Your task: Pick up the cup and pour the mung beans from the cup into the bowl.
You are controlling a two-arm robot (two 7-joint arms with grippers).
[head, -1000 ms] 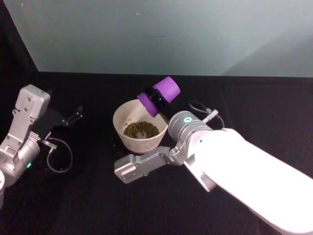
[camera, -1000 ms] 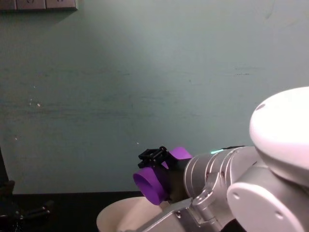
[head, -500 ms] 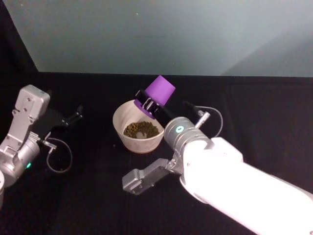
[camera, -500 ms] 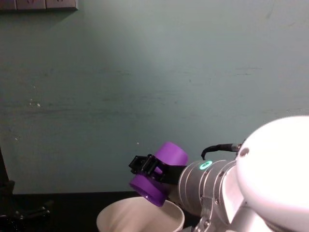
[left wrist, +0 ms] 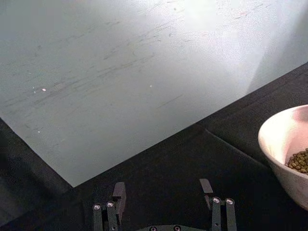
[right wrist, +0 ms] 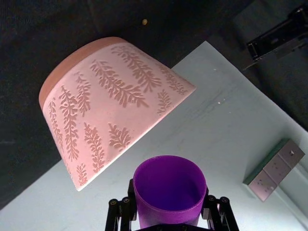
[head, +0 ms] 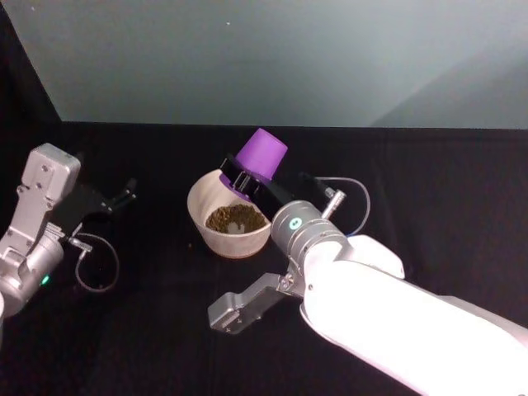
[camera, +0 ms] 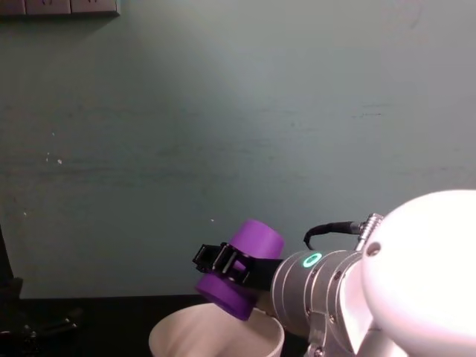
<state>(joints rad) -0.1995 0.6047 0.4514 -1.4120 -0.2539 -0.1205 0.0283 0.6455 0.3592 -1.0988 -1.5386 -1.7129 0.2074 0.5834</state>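
Note:
The purple cup [head: 261, 155] is tipped mouth-down over the far right rim of the bowl [head: 198, 198]. My right gripper [head: 247, 183] is shut on the cup's sides near its mouth. Mung beans [head: 235, 219] lie heaped in the bowl's bottom. From the chest, the cup [camera: 239, 269] slants down towards the bowl's rim [camera: 216, 327], with the right gripper [camera: 222, 260] clamped across it. The right wrist view shows the cup [right wrist: 169, 190] between the black fingers and the bowl's fern-patterned outer wall [right wrist: 110, 101]. My left gripper [head: 124, 196] rests open at the left, apart from the bowl [left wrist: 281, 139].
A black cloth covers the table up to a pale teal wall. One loose bean [right wrist: 144, 21] lies on the cloth near the bowl. A cable loop [head: 99, 264] hangs by the left arm. The big white right arm takes up the front right.
The right gripper has tipped the already tilted cup a little further and shifted it slightly left over the bowl. The left arm has stayed put.

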